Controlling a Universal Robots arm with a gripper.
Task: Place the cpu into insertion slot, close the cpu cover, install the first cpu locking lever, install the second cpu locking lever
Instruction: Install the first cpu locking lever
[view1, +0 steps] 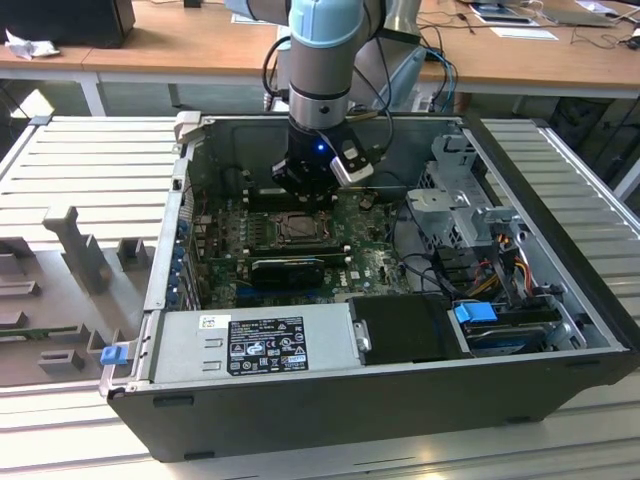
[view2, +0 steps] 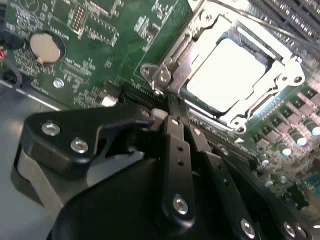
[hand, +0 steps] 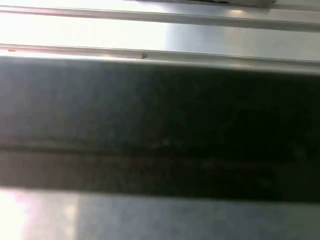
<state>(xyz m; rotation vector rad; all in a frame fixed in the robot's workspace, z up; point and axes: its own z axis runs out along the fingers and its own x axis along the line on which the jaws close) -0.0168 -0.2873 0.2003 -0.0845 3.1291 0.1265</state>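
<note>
A pale silver square cpu (view2: 227, 75) is lying seated in the dark square insertion slot (view2: 265, 107) on the green circuit board (view2: 100, 45), with the thin silvery metal cpu cover (view2: 220, 27) lying over its edges. The black two-fingered gripper (view2: 179, 122) is hovering just beside the socket's corner, its fingers (view2: 176, 150) pressed together, grasping nothing. In the exterior view, the gripper (view1: 305, 192) is reaching into the open dark computer case (view1: 400, 400)

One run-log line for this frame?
cpu: seated in insertion slot | cpu cover: closed over it | gripper: shut, empty, beside socket
</note>
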